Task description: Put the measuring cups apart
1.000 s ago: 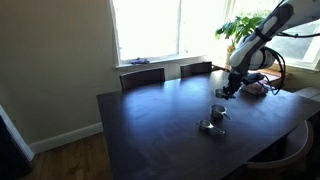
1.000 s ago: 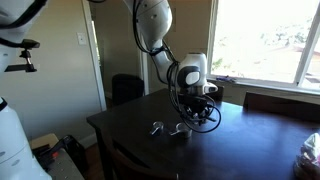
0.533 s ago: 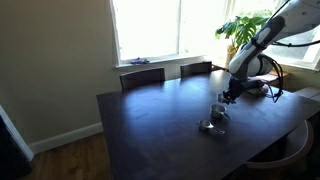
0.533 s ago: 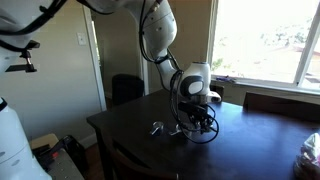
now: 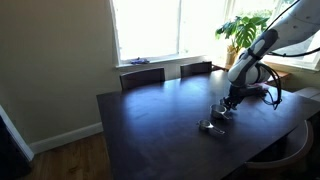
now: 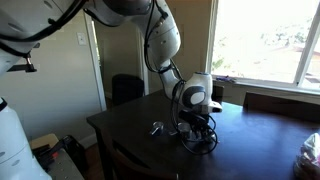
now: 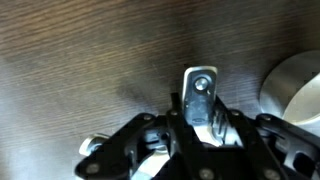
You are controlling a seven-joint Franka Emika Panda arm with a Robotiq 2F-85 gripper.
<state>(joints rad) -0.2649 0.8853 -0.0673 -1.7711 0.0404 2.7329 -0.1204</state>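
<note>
Several small, shiny silver-grey measuring cups [image 5: 210, 125] sit close together on a dark wood-grain worktop [image 5: 140, 115]. They lie right of centre in an exterior view and, in an exterior view from the opposite side, the cups [image 6: 157, 127] lie at lower centre. The white robot arm [image 5: 255, 48] reaches down from the upper right of the frame, with its jaws low over the cluster. In the wrist view the jaws are drawn narrow on a short flat handle [image 7: 203, 95] with a hole near its end, which stands at centre frame. The curved rim of a second cup [image 7: 295, 95] shows at the right edge, near the handle but apart from it. Two dark chair backs [image 5: 142, 76] line the worktop's far edge beneath a bright window [image 5: 150, 30]. A leafy plant [image 5: 240, 27] stands at the upper right beside the window. Cream walls and a wood floor [image 5: 75, 158] fill the left side.
</note>
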